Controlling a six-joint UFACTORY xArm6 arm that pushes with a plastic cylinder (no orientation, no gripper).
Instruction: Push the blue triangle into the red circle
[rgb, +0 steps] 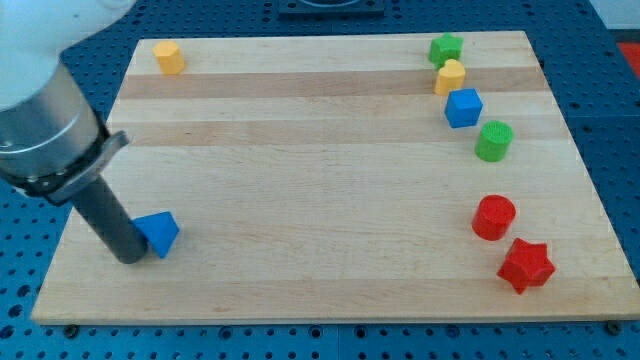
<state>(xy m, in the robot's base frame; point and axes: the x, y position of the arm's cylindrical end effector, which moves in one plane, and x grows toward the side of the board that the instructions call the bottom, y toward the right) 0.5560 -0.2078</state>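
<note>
The blue triangle (159, 233) lies near the board's lower left. My tip (130, 257) rests on the board just left of it, touching or almost touching its left side. The red circle (493, 217) stands far off at the view's right, across the width of the board from the triangle and at about the same height in the view.
A red star (526, 264) lies just below and right of the red circle. Up the right side stand a green cylinder (494, 141), a blue cube (463, 107), a yellow block (450, 76) and a green star (446, 47). A yellow hexagon (169, 57) sits top left. The wooden board (320, 200) ends close below my tip.
</note>
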